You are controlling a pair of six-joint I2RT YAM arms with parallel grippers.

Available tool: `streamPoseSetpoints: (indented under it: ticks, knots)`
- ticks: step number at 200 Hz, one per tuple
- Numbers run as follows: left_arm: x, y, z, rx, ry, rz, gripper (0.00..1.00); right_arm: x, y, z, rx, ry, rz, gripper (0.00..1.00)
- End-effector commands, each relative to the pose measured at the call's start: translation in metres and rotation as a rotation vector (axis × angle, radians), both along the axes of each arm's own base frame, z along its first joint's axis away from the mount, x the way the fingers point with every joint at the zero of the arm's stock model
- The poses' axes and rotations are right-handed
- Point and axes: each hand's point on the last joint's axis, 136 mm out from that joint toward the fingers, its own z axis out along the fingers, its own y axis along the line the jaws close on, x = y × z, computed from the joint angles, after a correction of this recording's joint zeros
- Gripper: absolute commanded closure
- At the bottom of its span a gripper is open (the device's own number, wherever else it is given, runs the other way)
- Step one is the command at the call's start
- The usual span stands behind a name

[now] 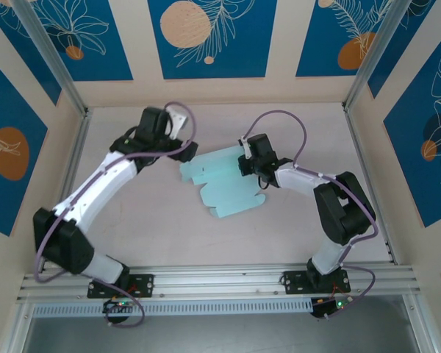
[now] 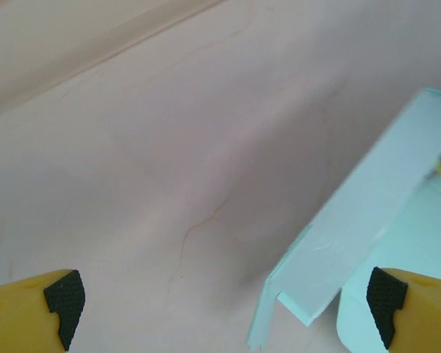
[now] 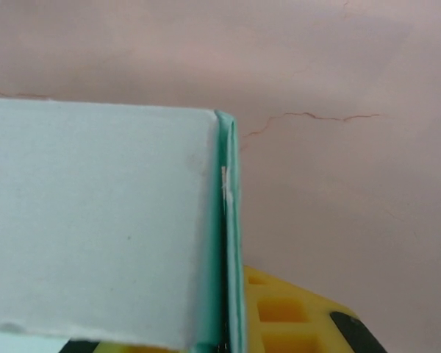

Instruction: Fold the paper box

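Card of the paper box point(image 1: 224, 184) looks light, thin, springy and easily creased; right gripper point(image 1: 245, 159) pinches its doubled edge, jaws narrow; left gripper point(image 2: 224, 305) stands wide, sheet just beside one fingertip; best gripped close to fold lines.

Both the left arm point(image 1: 103, 184) and the right arm point(image 1: 336, 209) have white links between bulky black joint housings, each with a looping purple cable point(image 1: 279, 116) and a small green light at the base. The left tool point(image 2: 224, 312) has yellow fingers with black ribbed pads point(image 2: 62, 303).
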Motion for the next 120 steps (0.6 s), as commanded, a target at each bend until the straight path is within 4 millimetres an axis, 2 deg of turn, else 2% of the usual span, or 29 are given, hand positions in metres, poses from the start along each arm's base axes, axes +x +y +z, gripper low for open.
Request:
streamPoseSetpoints:
  ticks: [1, 13, 31, 79, 120]
  knots:
    - [0.004, 0.022, -0.001, -0.236, -0.085, 0.203, 0.00, -0.001, 0.008, 0.025, 0.033, -0.048, -0.029, 0.88]
    - [0.000, 0.032, -0.017, -0.311, -0.059, 0.246, 0.00, -0.005, 0.012, 0.025, 0.029, -0.050, -0.028, 0.88]
    - [-0.002, 0.034, -0.029, -0.340, -0.034, 0.252, 0.00, -0.010, 0.020, 0.028, 0.022, -0.058, -0.023, 0.89]
    - [0.008, 0.028, -0.038, -0.346, -0.017, 0.244, 0.00, -0.014, 0.034, 0.031, 0.020, -0.073, -0.012, 0.88]
    - [0.000, 0.037, -0.053, -0.293, 0.009, 0.270, 0.00, -0.010, 0.038, 0.028, 0.018, -0.057, -0.019, 0.88]
